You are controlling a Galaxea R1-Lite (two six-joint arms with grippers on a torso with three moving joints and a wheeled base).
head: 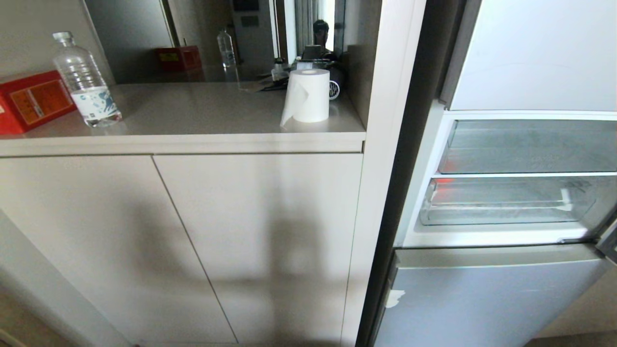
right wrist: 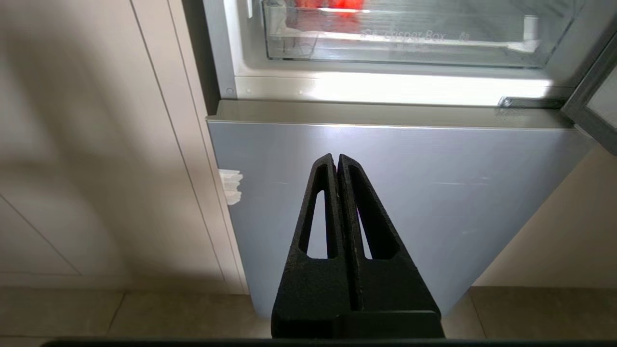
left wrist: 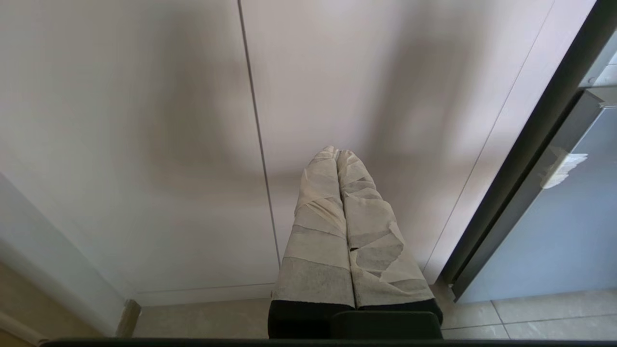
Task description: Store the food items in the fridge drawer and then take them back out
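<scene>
The fridge stands open on the right, and the clear fridge drawer (head: 501, 205) (right wrist: 409, 41) sits pushed in at the bottom of its lit compartment. Red shapes (right wrist: 343, 4), probably the food items, show through the clear plastic at the drawer's back left. They are cut off by the picture edge, and I cannot tell whether they lie inside it. In the head view only a red glow (head: 441, 185) shows there. My left gripper (left wrist: 337, 152), its fingers wrapped in pale tape, is shut and empty before the cabinet doors. My right gripper (right wrist: 336, 156) is shut and empty before the blue-grey lower fridge front (right wrist: 434, 193).
A second clear bin (head: 530, 147) sits above the drawer. The open fridge door's edge (right wrist: 593, 106) juts out on the right. On the counter (head: 202, 120) left of the fridge stand a water bottle (head: 87, 82), a red box (head: 29, 99) and a paper roll (head: 308, 95).
</scene>
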